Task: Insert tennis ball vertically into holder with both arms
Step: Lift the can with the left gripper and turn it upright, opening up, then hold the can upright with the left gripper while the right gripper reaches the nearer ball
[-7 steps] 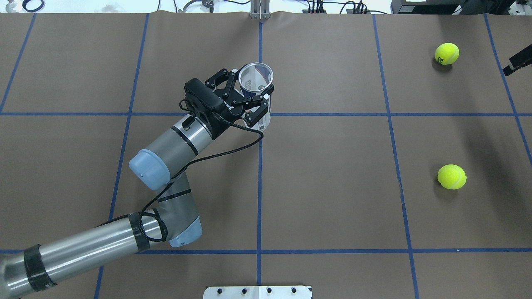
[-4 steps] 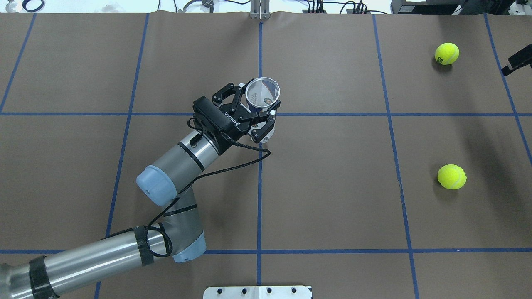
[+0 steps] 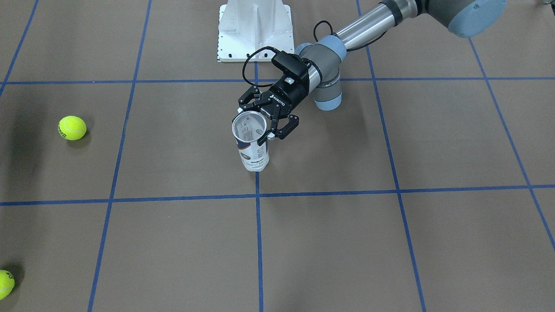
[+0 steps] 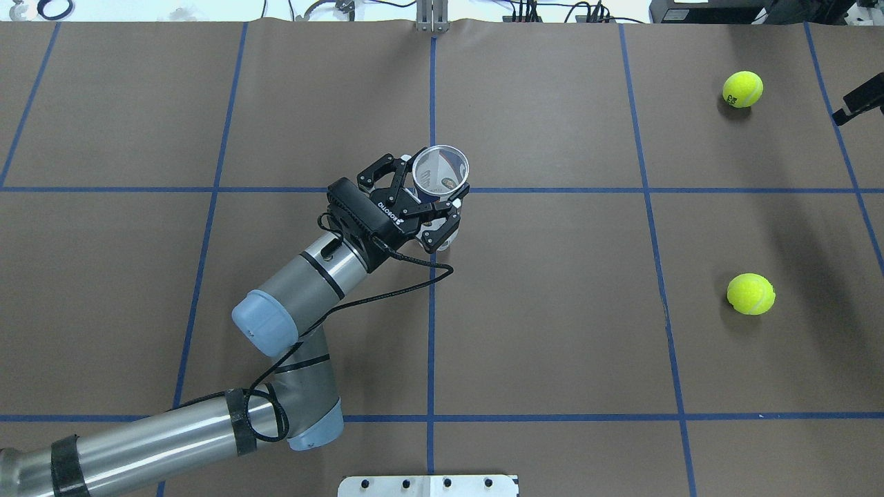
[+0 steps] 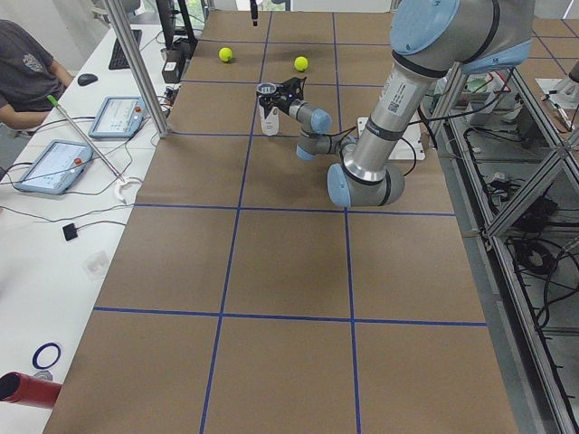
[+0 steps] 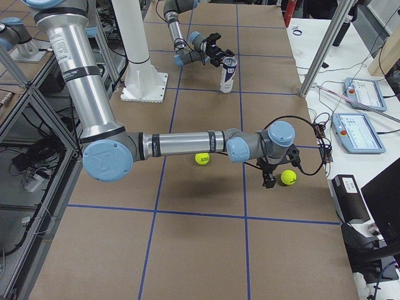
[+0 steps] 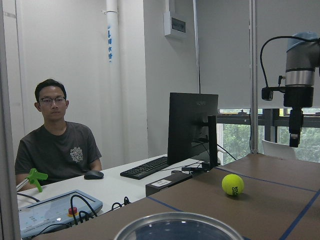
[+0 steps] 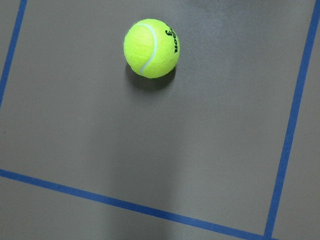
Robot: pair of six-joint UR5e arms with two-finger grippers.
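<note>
The holder (image 4: 442, 164) is a clear can with a white and navy label and stands upright near the table's middle, open end up; it also shows in the front view (image 3: 254, 154). My left gripper (image 4: 431, 198) is shut around its upper part from the side. Its rim fills the bottom of the left wrist view (image 7: 177, 225). Two yellow tennis balls lie at the right: a far one (image 4: 742, 89) and a near one (image 4: 751, 293). My right gripper (image 6: 270, 180) hangs beside the far ball (image 6: 288, 177); it is open. The right wrist view shows that ball (image 8: 151, 48), no fingers.
The white pedestal base (image 3: 254, 32) stands at the robot's side of the table. Blue tape lines (image 4: 431, 331) grid the brown table. A desk with tablets and a seated operator (image 5: 32, 72) runs along the far edge, beyond a metal post (image 5: 136, 68).
My left gripper has carried the holder toward the robot and slightly right. The can has come more upright. The balls have not moved.
</note>
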